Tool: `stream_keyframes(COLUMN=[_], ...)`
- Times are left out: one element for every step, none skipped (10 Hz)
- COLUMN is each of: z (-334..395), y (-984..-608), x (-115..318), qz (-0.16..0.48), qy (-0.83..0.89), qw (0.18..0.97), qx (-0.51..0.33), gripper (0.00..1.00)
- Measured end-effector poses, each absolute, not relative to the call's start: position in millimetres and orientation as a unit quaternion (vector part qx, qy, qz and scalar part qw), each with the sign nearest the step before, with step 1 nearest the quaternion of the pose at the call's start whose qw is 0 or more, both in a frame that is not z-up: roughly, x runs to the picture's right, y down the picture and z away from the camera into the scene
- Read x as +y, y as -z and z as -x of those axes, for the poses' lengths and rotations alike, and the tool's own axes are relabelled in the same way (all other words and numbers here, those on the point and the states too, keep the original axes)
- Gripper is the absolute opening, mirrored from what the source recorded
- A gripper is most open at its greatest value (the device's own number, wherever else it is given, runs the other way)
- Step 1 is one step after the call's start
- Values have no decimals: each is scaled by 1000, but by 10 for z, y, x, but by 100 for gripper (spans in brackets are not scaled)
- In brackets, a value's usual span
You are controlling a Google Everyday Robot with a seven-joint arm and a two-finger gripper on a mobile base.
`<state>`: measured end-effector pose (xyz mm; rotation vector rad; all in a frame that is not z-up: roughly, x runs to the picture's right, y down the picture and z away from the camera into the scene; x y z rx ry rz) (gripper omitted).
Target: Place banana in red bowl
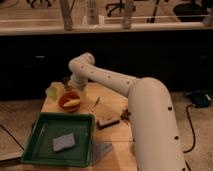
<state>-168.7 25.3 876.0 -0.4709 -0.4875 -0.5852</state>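
Arm bent down, claw point(74, 88) just above banana point(73, 103) in red bowl point(63, 99).

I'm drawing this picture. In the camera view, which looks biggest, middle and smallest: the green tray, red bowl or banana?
1. green tray
2. red bowl
3. banana, lying inside the bowl
The gripper hangs just behind the bowl.

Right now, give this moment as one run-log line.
banana: inside red bowl | end effector: just above red bowl | step: placement looks done
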Motion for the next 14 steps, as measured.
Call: stream_keyframes(z=[1666, 1654, 1643, 1642, 1641, 1642, 1641, 1642, 1642, 1648, 1647, 1647, 1647, 1647], y=[-8765, -8769, -8774, -8773, -8774, -8773, -8774, -8774, -8776, -8772, -8772, -8773, -8773, -8772], x=[257, 268, 275, 274, 275, 275, 275, 275, 278, 277, 276, 277, 277, 277], qz=[228, 230, 231, 231, 231, 231, 231, 231, 231, 231, 231, 231, 231, 231], qy=[283, 284, 284, 284, 284, 283, 283, 284, 283, 283, 284, 283, 283, 284], qw=[901, 900, 899, 899, 899, 899, 899, 899, 899, 899, 899, 899, 899, 899], qx=[-237, -239, -241, -241, -241, -241, -241, -241, -241, -241, -241, -241, -241, -241], gripper=[80, 80, 80, 80, 80, 80, 80, 80, 80, 80, 80, 80, 80, 80])
